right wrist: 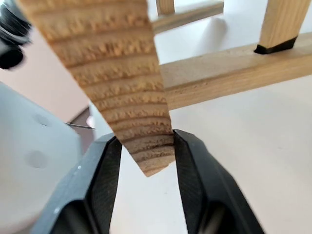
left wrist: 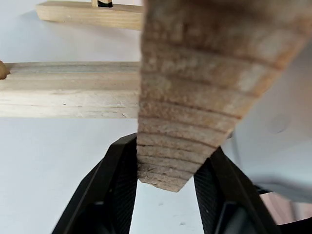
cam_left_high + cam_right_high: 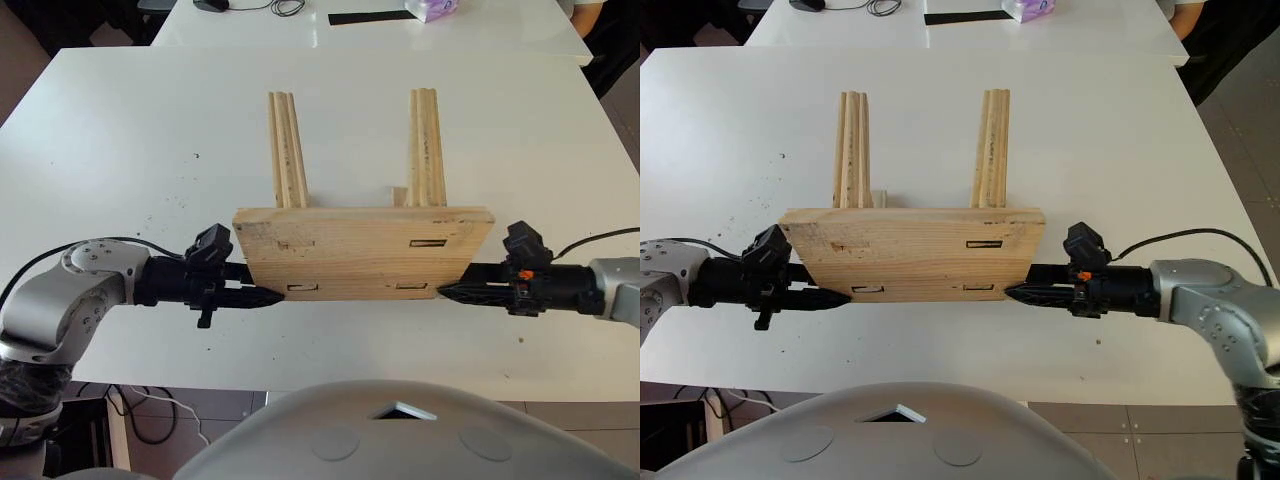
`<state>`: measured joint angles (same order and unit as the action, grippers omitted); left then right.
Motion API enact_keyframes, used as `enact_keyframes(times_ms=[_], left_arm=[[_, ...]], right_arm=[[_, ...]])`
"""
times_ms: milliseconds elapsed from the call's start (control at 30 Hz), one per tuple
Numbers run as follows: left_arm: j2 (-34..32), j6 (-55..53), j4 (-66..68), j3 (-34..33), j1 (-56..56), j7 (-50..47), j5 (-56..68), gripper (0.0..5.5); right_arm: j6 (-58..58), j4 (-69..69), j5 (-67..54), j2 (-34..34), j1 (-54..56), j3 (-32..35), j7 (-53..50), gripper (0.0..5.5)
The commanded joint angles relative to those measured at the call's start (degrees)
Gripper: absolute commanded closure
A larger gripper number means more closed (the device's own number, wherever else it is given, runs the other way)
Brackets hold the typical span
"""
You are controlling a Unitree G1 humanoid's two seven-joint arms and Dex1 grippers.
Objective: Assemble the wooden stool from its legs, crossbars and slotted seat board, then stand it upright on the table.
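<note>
In the lower middle of the frame, the left gripper (image 3: 263,296) and the right gripper (image 3: 452,292) were each closed on a bottom corner of the seat board (image 3: 365,245), one at either end of its side-to-side long axis. The board was held on edge above the front of the table (image 3: 120,130). Above it in the frame the legs (image 3: 287,150) pointed away from the robot, so righting the stool probably meant both arms, equally near, swinging the board up and over.
</note>
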<state>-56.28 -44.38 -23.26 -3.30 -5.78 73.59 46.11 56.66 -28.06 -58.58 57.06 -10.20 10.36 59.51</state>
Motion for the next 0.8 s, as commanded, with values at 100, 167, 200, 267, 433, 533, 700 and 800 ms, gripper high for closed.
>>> enact_keyframes(times_ms=[100, 167, 200, 267, 433, 533, 700, 800], left_arm=[[-21.9, -27.3, 2.8, 6.5, 26.5, -10.8, 60.7, 3.96], [-24.9, -33.6, 6.8, 13.5, 33.7, -7.4, 66.4, 3.96], [-24.5, -37.1, 9.1, 16.8, 37.9, -5.0, 66.8, 3.96], [-23.2, -42.3, 12.6, 22.0, 44.9, -0.6, 66.9, 3.96], [-24.5, -48.0, 16.3, 33.7, 53.6, 7.2, 66.9, 3.96], [-24.9, -47.9, 16.9, 38.8, 52.5, 6.2, 66.9, 3.96], [-26.4, -40.4, 17.2, 41.6, 44.2, 0.5, 66.9, 3.96], [-24.7, -33.6, 16.1, 37.0, 37.3, -6.1, 66.9, 3.96]], right_arm=[[26.4, 10.2, -54.4, 35.9, 12.6, -10.8, 25.1, 3.93], [29.3, 10.0, -54.4, 39.9, 13.5, -12.2, 31.7, 3.93], [30.7, 10.1, -54.4, 39.9, 14.8, -13.5, 32.6, 3.93], [34.0, 10.4, -54.4, 38.4, 18.5, -16.6, 33.0, 3.93], [35.8, 11.6, -54.4, 35.6, 27.9, -26.3, 33.0, 3.93], [35.8, 14.4, -54.4, 33.4, 33.6, -35.6, 32.9, 3.93], [24.5, 18.1, -54.4, 25.8, 33.6, -40.6, 17.0, 3.93], [9.4, 13.7, -54.4, 21.2, 23.7, -33.2, -2.5, 3.93]])
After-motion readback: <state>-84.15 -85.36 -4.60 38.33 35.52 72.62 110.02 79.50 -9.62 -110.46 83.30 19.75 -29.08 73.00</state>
